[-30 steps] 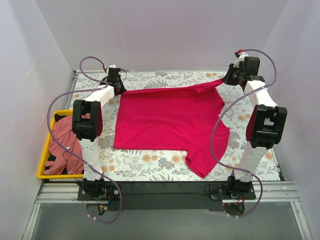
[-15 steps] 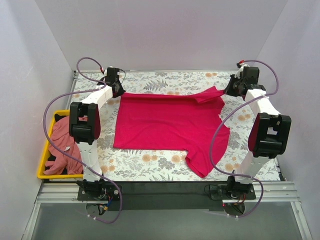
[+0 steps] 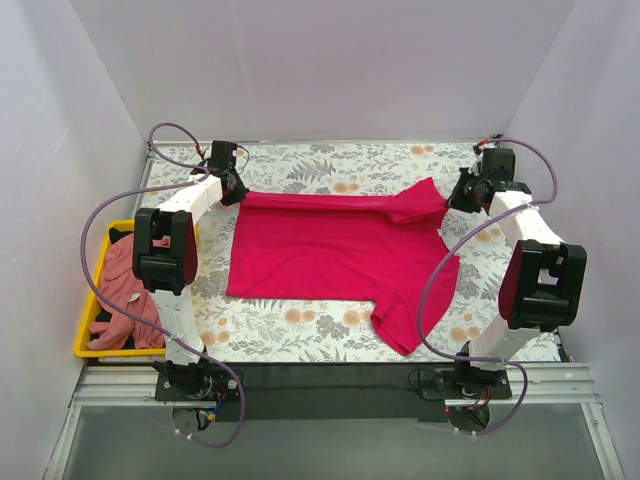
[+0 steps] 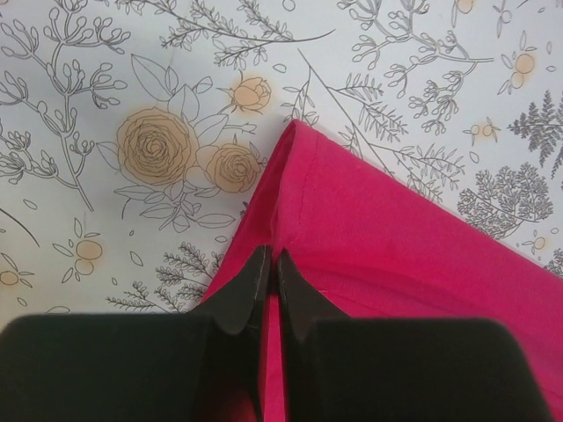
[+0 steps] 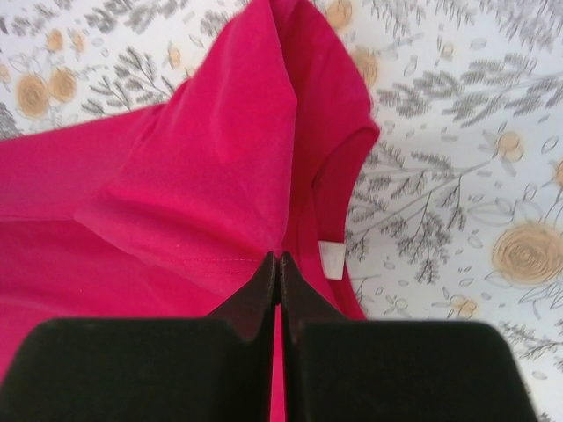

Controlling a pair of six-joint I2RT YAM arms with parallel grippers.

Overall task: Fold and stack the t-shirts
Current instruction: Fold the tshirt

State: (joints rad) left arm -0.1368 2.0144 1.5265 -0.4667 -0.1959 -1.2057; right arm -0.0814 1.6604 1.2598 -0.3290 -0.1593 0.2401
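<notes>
Two t-shirts are seen: the magenta-red t-shirt (image 3: pixel 330 250) is spread on the floral table (image 3: pixel 300 330) between the arms, with its far right corner turned over onto itself, while the salmon-pink t-shirt (image 3: pixel 125 290) is heaped in the yellow bin (image 3: pixel 85 345) at the table's left side. The far left corner of the red cloth is pinched by the left gripper (image 4: pixel 270 261), whose jaws are pressed together on the fabric. The far right part, just beside a small white tag (image 5: pixel 332 258), is clamped likewise by the right gripper (image 5: pixel 278 260).
</notes>
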